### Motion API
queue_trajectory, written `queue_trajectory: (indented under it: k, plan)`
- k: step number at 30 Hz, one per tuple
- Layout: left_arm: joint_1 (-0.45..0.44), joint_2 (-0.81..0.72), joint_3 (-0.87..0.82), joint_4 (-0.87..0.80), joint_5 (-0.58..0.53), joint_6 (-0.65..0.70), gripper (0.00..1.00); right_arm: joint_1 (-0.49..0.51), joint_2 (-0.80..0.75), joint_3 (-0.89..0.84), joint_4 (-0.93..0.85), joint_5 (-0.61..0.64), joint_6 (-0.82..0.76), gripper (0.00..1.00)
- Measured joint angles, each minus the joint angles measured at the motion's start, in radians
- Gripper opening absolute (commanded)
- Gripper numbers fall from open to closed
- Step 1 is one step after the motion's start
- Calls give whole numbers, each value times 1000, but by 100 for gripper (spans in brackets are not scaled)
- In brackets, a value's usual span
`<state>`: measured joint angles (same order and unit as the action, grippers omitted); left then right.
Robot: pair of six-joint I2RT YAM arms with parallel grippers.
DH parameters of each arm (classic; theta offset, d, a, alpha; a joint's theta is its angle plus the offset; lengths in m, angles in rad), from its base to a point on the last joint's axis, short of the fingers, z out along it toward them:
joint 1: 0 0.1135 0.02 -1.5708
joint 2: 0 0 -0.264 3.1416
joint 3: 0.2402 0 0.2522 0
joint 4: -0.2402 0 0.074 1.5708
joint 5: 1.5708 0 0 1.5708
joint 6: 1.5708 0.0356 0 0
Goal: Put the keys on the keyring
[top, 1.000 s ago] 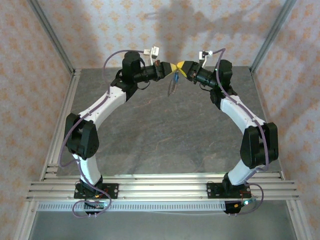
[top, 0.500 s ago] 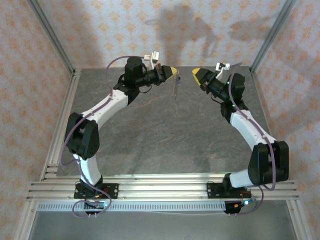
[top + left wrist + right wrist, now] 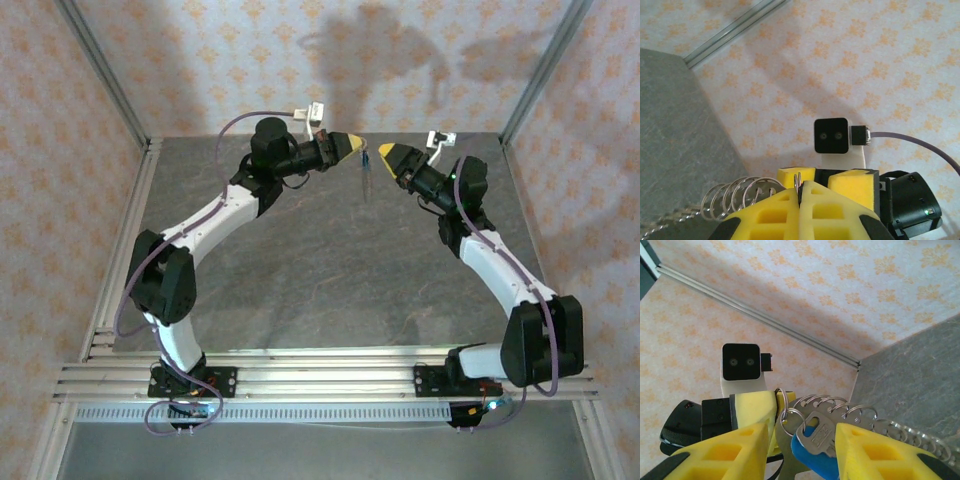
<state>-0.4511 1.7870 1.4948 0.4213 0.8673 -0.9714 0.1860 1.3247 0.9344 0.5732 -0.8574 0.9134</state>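
Right tool [image 3: 387, 151] has let go, jaws parting, and backed off toward 3 o'clock. Left tool [image 3: 353, 145] follows that way, carrying the dangling keyring [image 3: 366, 183] and key [image 3: 364, 160].

Left gripper [image 3: 801, 189] at 6 o'clock: yellow fingers pressed together, a thin edge of the keyring [image 3: 798, 176] pinched between the tips and poking just above them. A coiled wire strand [image 3: 735, 196] of silvery loops runs off toward 8 o'clock.

Just behind, facing in: right gripper [image 3: 822, 176], yellow pads apart. Its black square camera [image 3: 831, 136] sits above on a white mount. Purple cable [image 3: 920, 142] exits toward 3 o'clock.

Grey stone-pattern table [image 3: 675, 130] at 9 o'clock. Orange-flowered wallpaper [image 3: 880, 60] behind. Aluminium rail [image 3: 735, 27] slants at 11 o'clock.
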Motion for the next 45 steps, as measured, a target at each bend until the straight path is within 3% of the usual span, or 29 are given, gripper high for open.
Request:
queue_trajectory:
  k: [9,19,26,38,45]
  plan:
    - [-40,-42,0,23,24,11,0,19,-29,-6,70,-6,29,37]
    - [-51,-44,0,23,27,30,0,36,-34,-13,118,-18,64,20]
    - [-51,-44,0,22,25,30,0,37,-55,-48,128,-18,78,24]
    - [-51,-44,0,23,22,30,0,38,-61,-63,156,-17,105,0]
    - [-51,-44,0,26,16,29,0,38,-61,-68,170,-14,123,0]
